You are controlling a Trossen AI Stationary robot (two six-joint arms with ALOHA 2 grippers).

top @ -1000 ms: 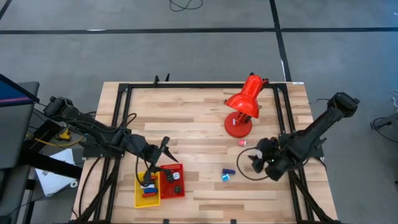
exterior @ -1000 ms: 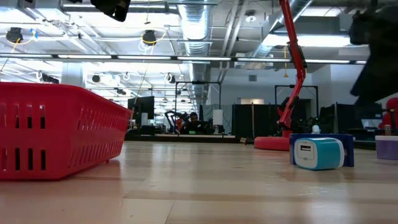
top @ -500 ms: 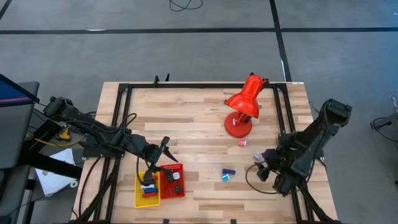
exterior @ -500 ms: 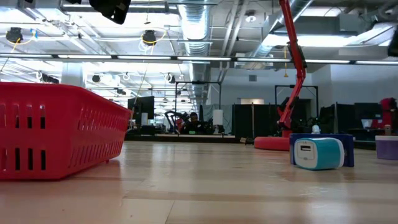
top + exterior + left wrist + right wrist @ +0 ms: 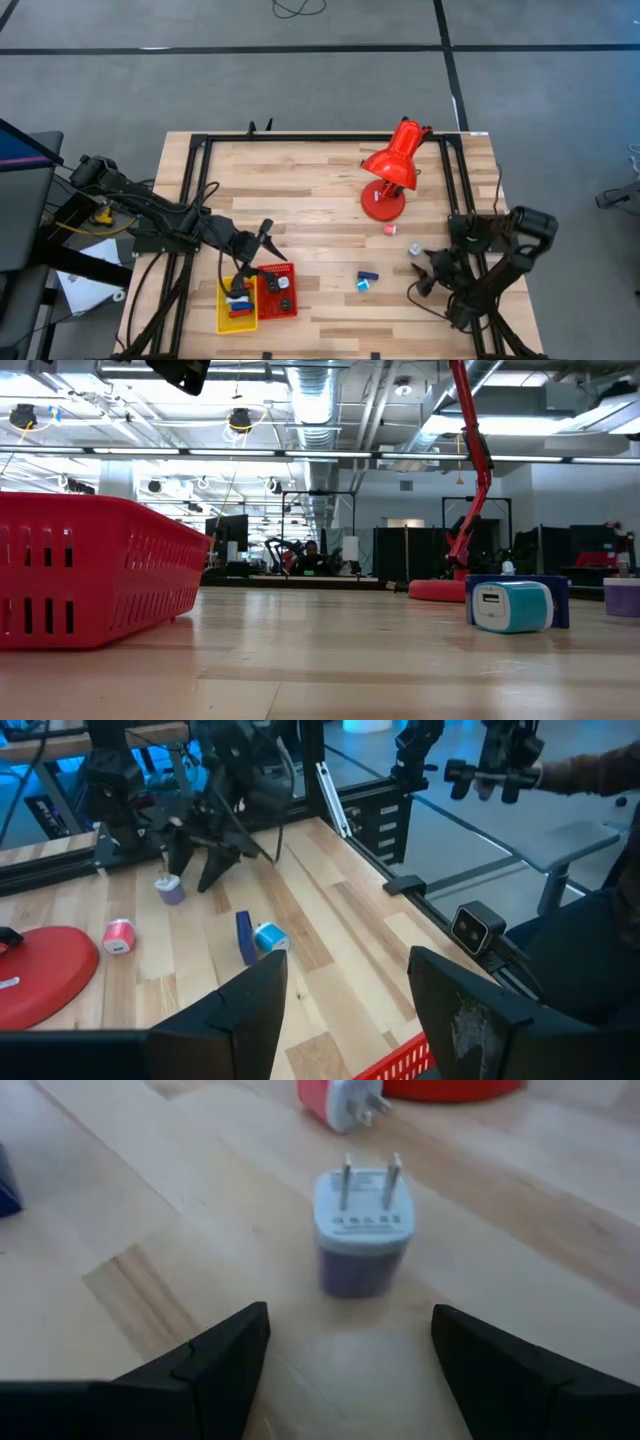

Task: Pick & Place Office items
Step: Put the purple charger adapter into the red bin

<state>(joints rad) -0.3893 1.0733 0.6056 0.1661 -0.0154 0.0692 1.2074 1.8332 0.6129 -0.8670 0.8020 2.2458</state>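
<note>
A purple plug charger (image 5: pixel 362 1230) stands on the wood with its prongs up; it also shows in the high view (image 5: pixel 414 250). My right gripper (image 5: pixel 350 1370) is low over the table just short of it, open, with nothing between the fingers. A pink plug (image 5: pixel 389 229), a blue piece (image 5: pixel 368 275) and a teal charger (image 5: pixel 362 285) lie loose mid-table. Several items lie in the red tray (image 5: pixel 291 306) and the yellow tray (image 5: pixel 222 318). My left gripper (image 5: pixel 265 240) hangs open above the red tray's far edge, holding nothing.
The red desk lamp (image 5: pixel 395 165) stands at the far right of the table, its base close to the pink plug. Black frame rails (image 5: pixel 455 175) run along the table's sides. Beyond the table, a person's hand (image 5: pixel 590 770) holds a black device.
My right gripper has dropped toward the table and swung toward the table's near right corner, turning until it faces the purple plug charger. Its fingers have stayed apart. No item has moved.
</note>
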